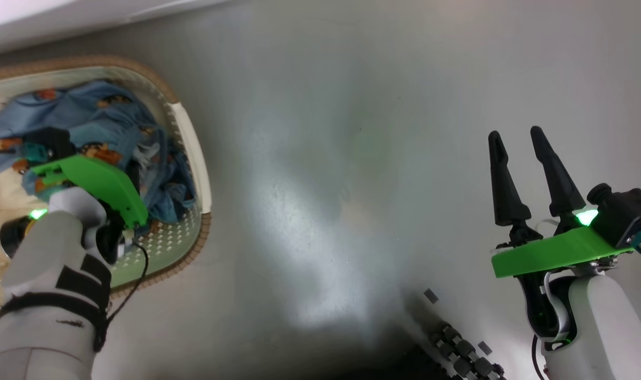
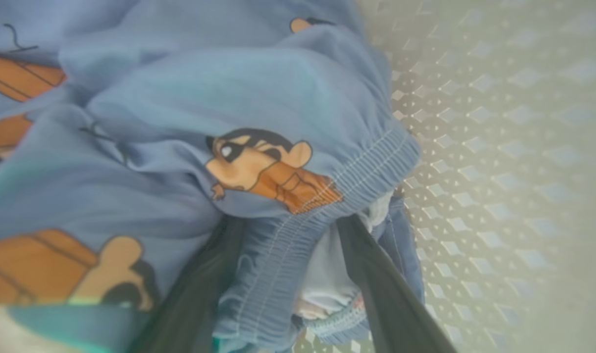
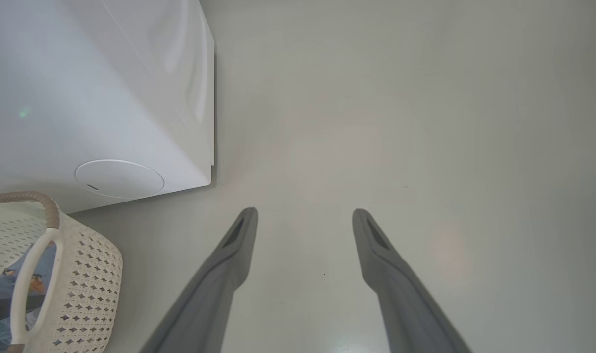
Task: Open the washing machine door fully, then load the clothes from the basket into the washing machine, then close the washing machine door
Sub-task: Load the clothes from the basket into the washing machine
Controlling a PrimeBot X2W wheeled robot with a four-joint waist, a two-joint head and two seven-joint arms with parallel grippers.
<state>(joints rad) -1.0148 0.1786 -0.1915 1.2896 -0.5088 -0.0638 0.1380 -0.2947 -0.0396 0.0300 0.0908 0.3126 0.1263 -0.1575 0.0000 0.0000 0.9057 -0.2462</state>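
The coming move turns on the left gripper [image 2: 290, 230] and the clothes [image 2: 278, 98]. In the left wrist view its two fingers stand apart and straddle a bunched elastic hem of the blue garment. That hem runs between them from about 7 o'clock up to 2 o'clock, so its long axis lies slantwise across the gap. The bulk of the cloth lies from 12 round to 9 o'clock of the fingers. The perforated wall of the basket [image 2: 474, 147] stands at 3 o'clock, just beside the hem. Nothing is clamped yet. As I judge it, closing here would catch the hem fold.

In the head view the basket [image 1: 191, 137] sits at 9 o'clock with the clothes [image 1: 104, 116] piled in it, and the left arm reaches down into the pile. The right gripper [image 1: 516, 138] hangs at 4 o'clock over the floor [image 1: 352, 158], well apart from the basket. Its fingers are spread and hold nothing. The left arm is plainly the nearer one.

In the right wrist view the washer [image 3: 82, 98] lies at 10 o'clock of the right gripper [image 3: 303, 213] and the basket [image 3: 82, 274] at 8 o'clock, close by the washer's corner.

Count:
- One basket.
- One washer.
- Two grippers.
- One blue printed garment for certain.
- A pale cloth shows under the hem between the left fingers. I cannot tell whether it is a second garment or a lining.
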